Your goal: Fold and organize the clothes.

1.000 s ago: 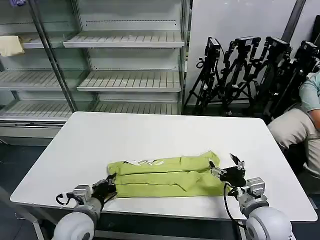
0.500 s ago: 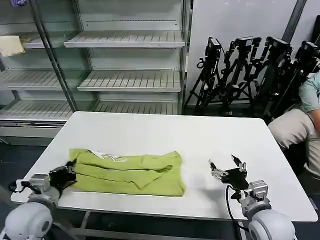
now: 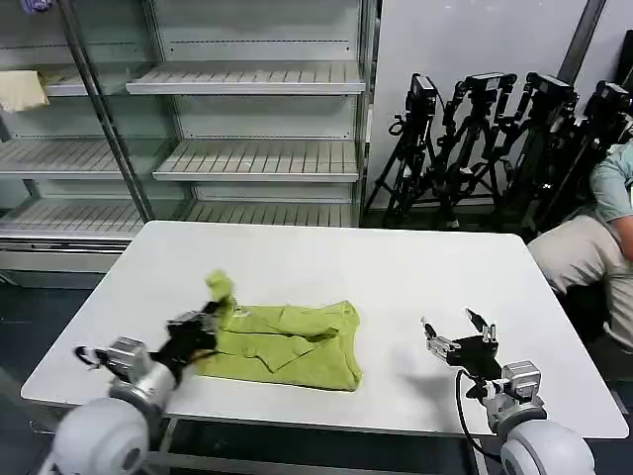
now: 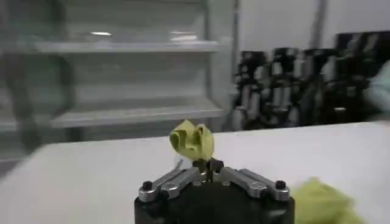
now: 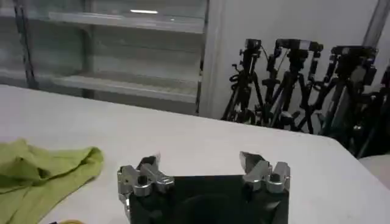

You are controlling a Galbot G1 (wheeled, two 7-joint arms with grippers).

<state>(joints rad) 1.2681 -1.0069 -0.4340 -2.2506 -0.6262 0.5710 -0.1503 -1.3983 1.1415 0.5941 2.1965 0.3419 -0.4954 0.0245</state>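
Observation:
The lime yellow-green T-shirt [image 3: 287,342] lies bunched in a folded strip on the white table [image 3: 326,267], left of centre. My left gripper [image 3: 211,315] is shut on the shirt's left end and holds a tuft of the cloth [image 4: 192,140] lifted off the table, just above the pinched fingers [image 4: 208,165]. My right gripper [image 3: 457,331] hovers open over bare table to the right of the shirt, nothing between its fingers [image 5: 253,162]. In the right wrist view the shirt's edge [image 5: 42,168] lies well apart from that gripper.
Empty wire shelving [image 3: 247,158] stands behind the table, with a pale cream cloth [image 3: 20,91] on a shelf at far left. Black tripods [image 3: 495,139] are stacked at the back right, and a seated person [image 3: 598,237] is at the right edge.
The left gripper dragged the shirt leftward across the table, then swung back right, lifting the held end up and over. The right gripper stays open at the right.

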